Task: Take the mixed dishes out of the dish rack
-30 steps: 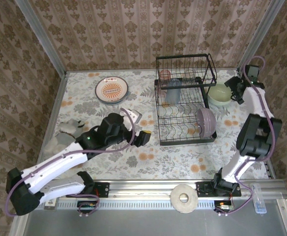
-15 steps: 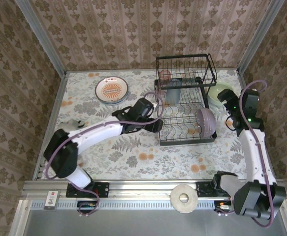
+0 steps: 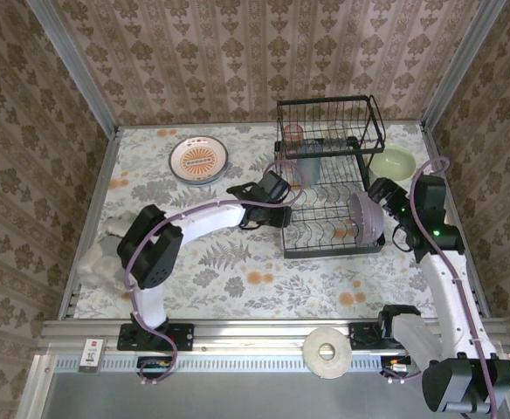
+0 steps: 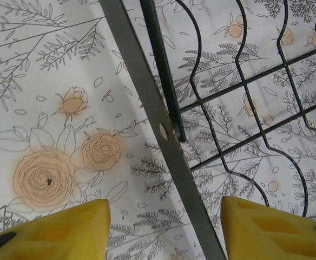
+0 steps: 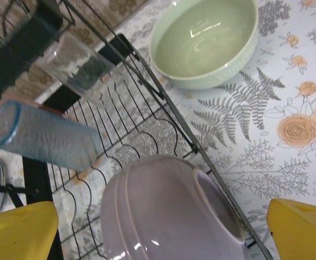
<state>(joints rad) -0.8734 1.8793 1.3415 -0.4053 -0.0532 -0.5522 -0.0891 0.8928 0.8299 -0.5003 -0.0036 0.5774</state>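
The black wire dish rack stands at the table's back right. A lilac bowl lies on its side in the lower tier, and it sits between the wide-apart yellow fingers of my open right gripper. A bluish tumbler and a clear tumbler lie on the rack. The cream-green bowl sits on the table beside the rack. The orange-centred plate rests at the back left. My left gripper is open, straddling the rack's grey frame bar at its left edge.
A roll of tape sits on the front rail. A crumpled cloth lies at the table's left edge. Patterned walls close in the back and both sides. The left arm stretches across the table's middle.
The left arm swung right to the rack's left edge, its jaws narrowing. The right arm rose from the cream-green bowl to the lilac bowl with its jaws spread wide.
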